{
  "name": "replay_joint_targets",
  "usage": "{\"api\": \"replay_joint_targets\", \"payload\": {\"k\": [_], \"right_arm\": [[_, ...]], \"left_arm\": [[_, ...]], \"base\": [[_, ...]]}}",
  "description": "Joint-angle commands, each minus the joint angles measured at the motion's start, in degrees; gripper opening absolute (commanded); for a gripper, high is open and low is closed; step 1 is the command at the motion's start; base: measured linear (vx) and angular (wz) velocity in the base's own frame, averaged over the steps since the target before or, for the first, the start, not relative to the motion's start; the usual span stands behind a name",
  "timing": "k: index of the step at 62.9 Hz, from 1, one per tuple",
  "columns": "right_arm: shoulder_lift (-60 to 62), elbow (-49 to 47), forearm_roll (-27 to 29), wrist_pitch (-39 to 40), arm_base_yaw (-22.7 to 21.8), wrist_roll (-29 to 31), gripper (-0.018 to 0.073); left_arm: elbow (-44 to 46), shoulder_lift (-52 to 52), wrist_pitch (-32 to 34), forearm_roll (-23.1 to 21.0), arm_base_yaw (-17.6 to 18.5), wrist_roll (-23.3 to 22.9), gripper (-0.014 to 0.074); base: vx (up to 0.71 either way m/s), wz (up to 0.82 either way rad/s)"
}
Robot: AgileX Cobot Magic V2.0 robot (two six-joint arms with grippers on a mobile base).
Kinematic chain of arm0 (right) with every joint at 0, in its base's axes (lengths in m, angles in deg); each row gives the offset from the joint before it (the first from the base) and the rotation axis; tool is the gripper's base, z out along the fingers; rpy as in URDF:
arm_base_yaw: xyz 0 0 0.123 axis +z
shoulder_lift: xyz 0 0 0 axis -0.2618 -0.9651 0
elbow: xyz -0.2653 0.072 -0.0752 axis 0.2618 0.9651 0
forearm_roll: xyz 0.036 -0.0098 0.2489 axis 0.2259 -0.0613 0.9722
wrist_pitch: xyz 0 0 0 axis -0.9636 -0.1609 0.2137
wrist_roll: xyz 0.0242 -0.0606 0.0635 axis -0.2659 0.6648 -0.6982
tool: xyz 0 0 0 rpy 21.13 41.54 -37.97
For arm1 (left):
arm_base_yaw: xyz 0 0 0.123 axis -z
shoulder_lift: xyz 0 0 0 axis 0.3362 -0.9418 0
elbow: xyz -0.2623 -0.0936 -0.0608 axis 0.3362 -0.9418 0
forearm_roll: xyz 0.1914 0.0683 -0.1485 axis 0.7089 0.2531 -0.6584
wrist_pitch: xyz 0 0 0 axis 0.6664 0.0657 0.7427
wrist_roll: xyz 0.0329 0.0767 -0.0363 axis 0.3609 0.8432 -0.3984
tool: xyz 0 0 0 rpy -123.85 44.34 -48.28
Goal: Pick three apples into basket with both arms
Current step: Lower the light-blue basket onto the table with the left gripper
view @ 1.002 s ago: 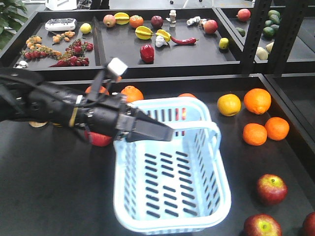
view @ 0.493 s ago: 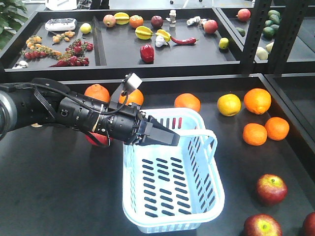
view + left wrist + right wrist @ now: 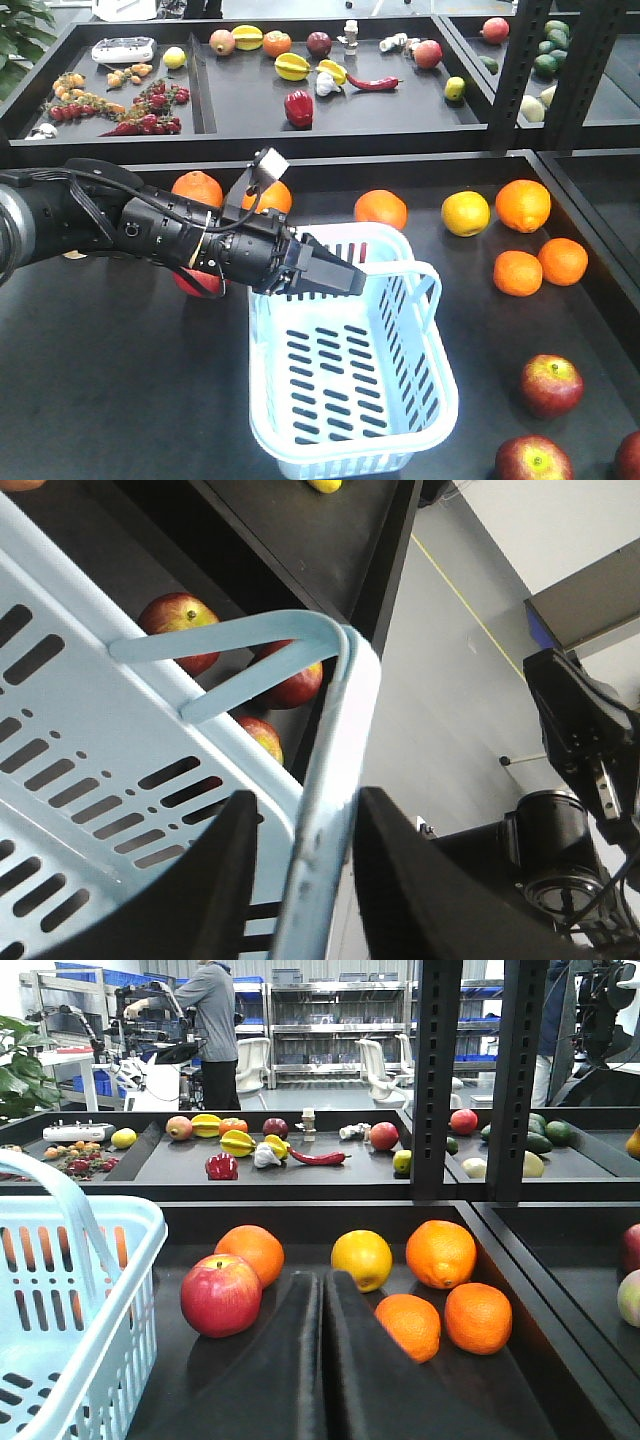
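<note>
The black tabletop [image 3: 110, 390] has the pale blue basket [image 3: 330, 400] at its middle, six oranges [image 3: 523, 204] and a yellow citrus [image 3: 466, 212] along the back and right, three dark red apples [image 3: 551, 385] at the front right corner — one cut by the frame edge — and another red apple [image 3: 200, 285] at the left.

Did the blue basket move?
Yes. The basket sank lower in the front view, uncovering the orange behind it; the left hand grips its handle.
</note>
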Motion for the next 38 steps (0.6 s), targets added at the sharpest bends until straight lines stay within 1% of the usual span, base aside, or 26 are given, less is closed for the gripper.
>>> {"api": "replay_joint_targets", "payload": {"k": [1, 7, 15, 20, 33, 38], "right_arm": [[0.7, 0.7, -0.5, 4.1, -0.3, 0.2, -0.0005], [0.7, 0.7, -0.5, 4.1, -0.3, 0.2, -0.0005], [0.7, 0.7, -0.5, 4.1, -0.3, 0.2, -0.0005], [0.7, 0.7, -0.5, 4.1, -0.3, 0.2, -0.0005], [0.7, 0.7, -0.5, 4.1, -0.3, 0.2, -0.0005], [0.7, 0.7, -0.5, 4.1, -0.3, 0.2, -0.0005]], "left_arm": [[1.9, 3.0, 0.2, -0.9, 0.4, -0.8, 0.0308], [1.9, 3.0, -1.2, -0.9, 0.4, -0.8, 0.0422], [1.9, 3.0, -1.5, -0.9, 0.4, -0.8, 0.0528], [1.9, 3.0, -1.7, -1.0, 0.4, -0.8, 0.0549], [1.9, 3.2, -1.5, -1.0, 0.4, -0.8, 0.0549], [1.9, 3.3, -1.4, -1.6, 0.4, -0.8, 0.0549]], "base": [[0.00, 0.00], [0.00, 0.00], [0.00, 0.00], [0.00, 0.00], [0.00, 0.00], [0.00, 0.00]]}}
